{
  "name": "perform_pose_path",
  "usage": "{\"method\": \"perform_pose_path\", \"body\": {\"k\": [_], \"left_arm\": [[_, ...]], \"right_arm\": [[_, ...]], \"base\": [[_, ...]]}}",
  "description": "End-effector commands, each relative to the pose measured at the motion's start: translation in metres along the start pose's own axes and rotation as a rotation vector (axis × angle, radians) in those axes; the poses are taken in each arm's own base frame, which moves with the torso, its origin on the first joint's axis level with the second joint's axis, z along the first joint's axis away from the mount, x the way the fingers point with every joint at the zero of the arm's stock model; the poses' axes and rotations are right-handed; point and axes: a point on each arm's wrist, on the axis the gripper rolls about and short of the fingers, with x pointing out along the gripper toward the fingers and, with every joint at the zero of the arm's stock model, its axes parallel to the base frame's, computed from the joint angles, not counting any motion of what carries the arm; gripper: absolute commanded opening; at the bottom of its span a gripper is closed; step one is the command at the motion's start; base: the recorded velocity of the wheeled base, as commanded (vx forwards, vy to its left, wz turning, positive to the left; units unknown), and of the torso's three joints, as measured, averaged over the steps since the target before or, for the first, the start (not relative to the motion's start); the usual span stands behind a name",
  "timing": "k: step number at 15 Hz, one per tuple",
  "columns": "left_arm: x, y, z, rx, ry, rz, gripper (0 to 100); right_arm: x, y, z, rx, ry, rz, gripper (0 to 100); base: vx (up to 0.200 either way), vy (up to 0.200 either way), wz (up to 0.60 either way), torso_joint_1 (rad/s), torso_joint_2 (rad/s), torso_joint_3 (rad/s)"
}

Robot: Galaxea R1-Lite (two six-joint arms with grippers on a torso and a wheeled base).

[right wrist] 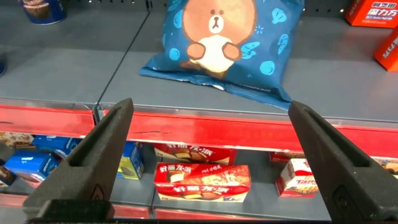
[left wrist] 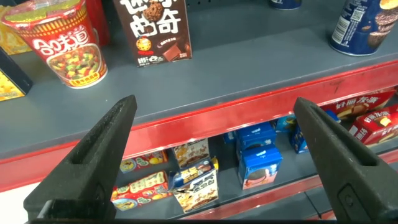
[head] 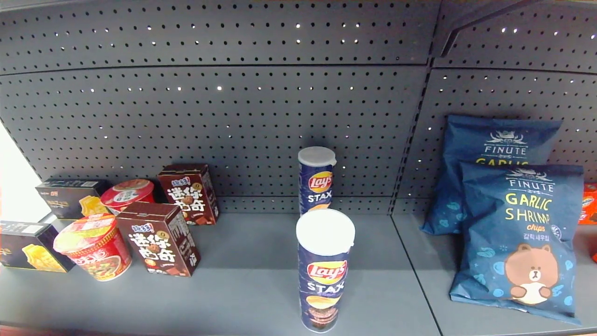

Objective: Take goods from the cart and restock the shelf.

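Observation:
The grey shelf (head: pixel 252 284) carries two tall blue chip cans, one at the front (head: pixel 323 275) and one behind it (head: pixel 316 179). To their left stand two brown chocolate boxes (head: pixel 158 238), two red noodle cups (head: pixel 93 247) and two black boxes (head: pixel 28 245). Two blue chip bags (head: pixel 517 242) lean at the right. My left gripper (left wrist: pixel 214 168) is open and empty, in front of the shelf's red edge (left wrist: pixel 249 106), below the noodle cup (left wrist: pixel 65 40) and chocolate box (left wrist: pixel 155 28). My right gripper (right wrist: pixel 211 168) is open and empty, in front of the red edge (right wrist: pixel 217 127), below the front bag (right wrist: pixel 224 43).
A perforated back panel (head: pixel 233 116) closes the shelf behind the goods. Free room lies between the chocolate boxes and the cans, and between the cans and the bags. A lower shelf holds blue boxes (left wrist: pixel 258 165) and red snack boxes (right wrist: pixel 202 182). An orange pack (head: pixel 588 203) sits far right.

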Motion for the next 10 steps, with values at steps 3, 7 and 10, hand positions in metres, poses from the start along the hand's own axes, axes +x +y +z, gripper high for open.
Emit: {"method": "perform_pose_path", "body": {"k": [3, 7, 10], "left_arm": [[0.0001, 0.0000, 0.0000, 0.001, 0.001, 0.000, 100], [0.0001, 0.0000, 0.0000, 0.001, 0.001, -0.001, 100], [0.0001, 0.0000, 0.0000, 0.001, 0.001, 0.000, 100]], "right_arm": [[0.0001, 0.0000, 0.0001, 0.000, 0.001, 0.001, 100], [0.0001, 0.0000, 0.0001, 0.000, 0.001, 0.001, 100], [0.0001, 0.0000, 0.0001, 0.003, 0.001, 0.001, 100]], "base": [[0.000, 0.000, 0.00, 0.000, 0.00, 0.000], [-0.100, 0.000, 0.00, 0.002, 0.00, 0.000], [0.000, 0.000, 0.00, 0.000, 0.00, 0.000]]}}
